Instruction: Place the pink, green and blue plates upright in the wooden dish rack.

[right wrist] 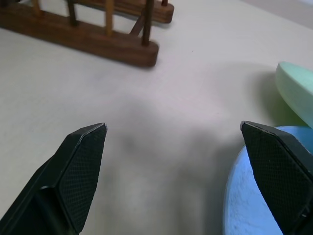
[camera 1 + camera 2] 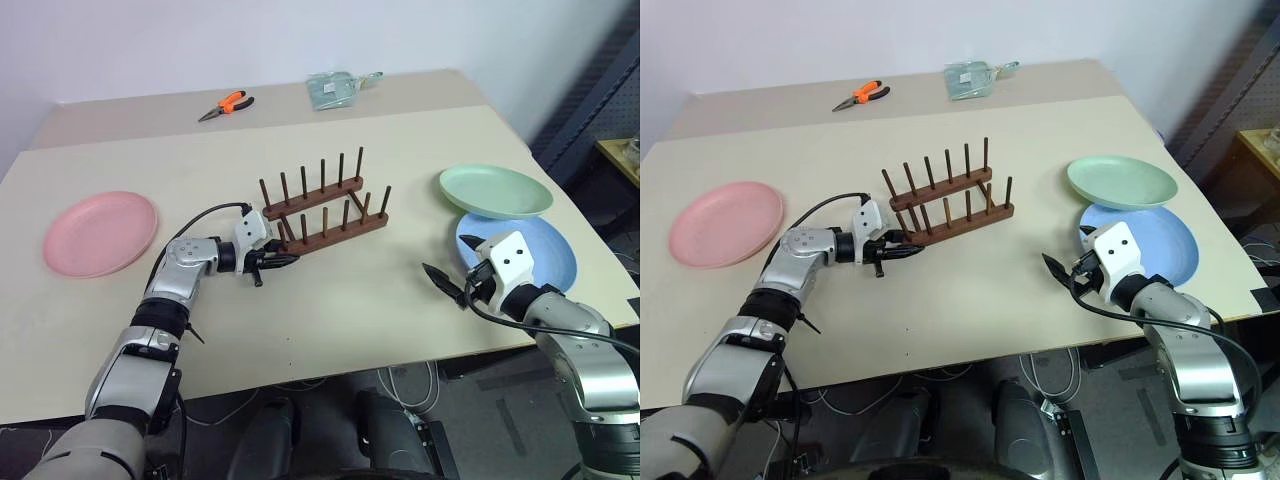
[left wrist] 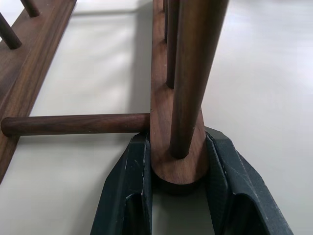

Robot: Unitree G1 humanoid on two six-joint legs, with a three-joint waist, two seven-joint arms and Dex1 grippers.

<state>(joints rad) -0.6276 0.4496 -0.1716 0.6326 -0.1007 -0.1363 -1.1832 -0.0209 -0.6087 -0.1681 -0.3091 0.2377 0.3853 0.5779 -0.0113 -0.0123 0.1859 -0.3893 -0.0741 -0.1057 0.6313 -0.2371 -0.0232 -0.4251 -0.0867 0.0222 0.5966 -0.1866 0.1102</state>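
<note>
Three plates lie flat on the table (image 2: 330, 320), none racked yet. Going left to right, clock directions taken from the wooden dish rack (image 2: 325, 210) at table centre: pink plate (image 2: 100, 232) at approx 9 o'clock, well apart, near the left edge. Our left gripper (image 2: 283, 260) sits at the rack's near-left end; the left wrist view shows its two fingers (image 3: 128, 191) pressed on either side of the rounded end of the near base bar, so we read it as clamped on the rack. Rack itself stands level, pegs up, slots empty. At approx 3 o'clock, green plate (image 2: 495, 190), its near rim overlapping the blue plate (image 2: 540, 250) just below it. Our right gripper (image 2: 447, 283) hovers just beside the blue plate's left rim, jaws spread wide, nothing between them; one fingertip (image 1: 274, 161) hangs over the blue rim in the right wrist view. Orange pliers (image 2: 228, 104) and a clear packet (image 2: 335, 90) lie at approx 11 and 12 o'clock, far side, not in play.

Step in hand, as we judge it: left is steadying or repositioning the rack, right is on its way to the rack's right end to help. Next move calls for the right jaws to move over to the rack's right end and take hold of it alongside the left.
</note>
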